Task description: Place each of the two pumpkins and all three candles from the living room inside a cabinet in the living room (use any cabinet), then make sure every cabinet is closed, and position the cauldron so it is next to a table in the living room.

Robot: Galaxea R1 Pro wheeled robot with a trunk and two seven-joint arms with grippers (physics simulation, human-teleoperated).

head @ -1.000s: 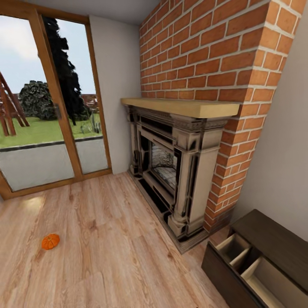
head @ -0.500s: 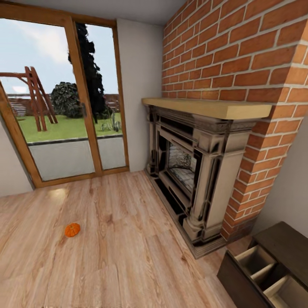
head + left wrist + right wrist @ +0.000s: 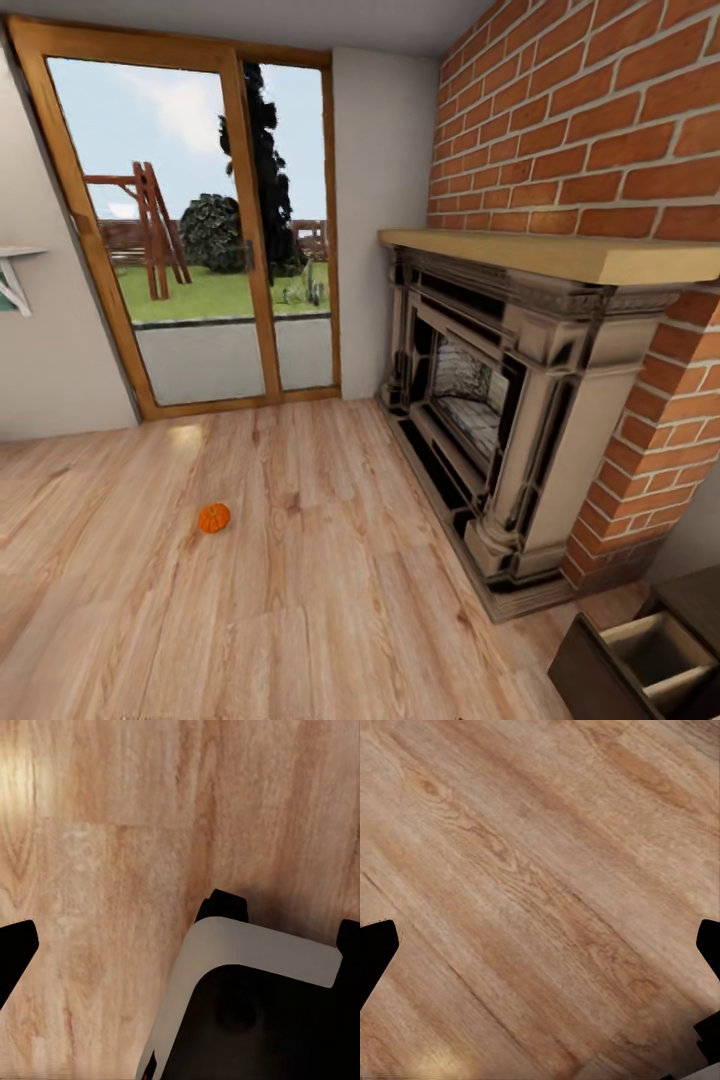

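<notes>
Ahead, one pumpkin (image 3: 213, 518) loose on the bare wooden floor (image 3: 300, 600), well apart from the fireplace (image 3: 500, 400) and from the cabinet (image 3: 640, 660) with its open drawer at the lower right. Left gripper (image 3: 184, 937) and right gripper (image 3: 544, 937) both spread wide over floorboards, holding nothing. Likely risks from here: nudging the round pumpkin and sending it rolling during a low reach, or clipping the open drawer while turning back.
</notes>
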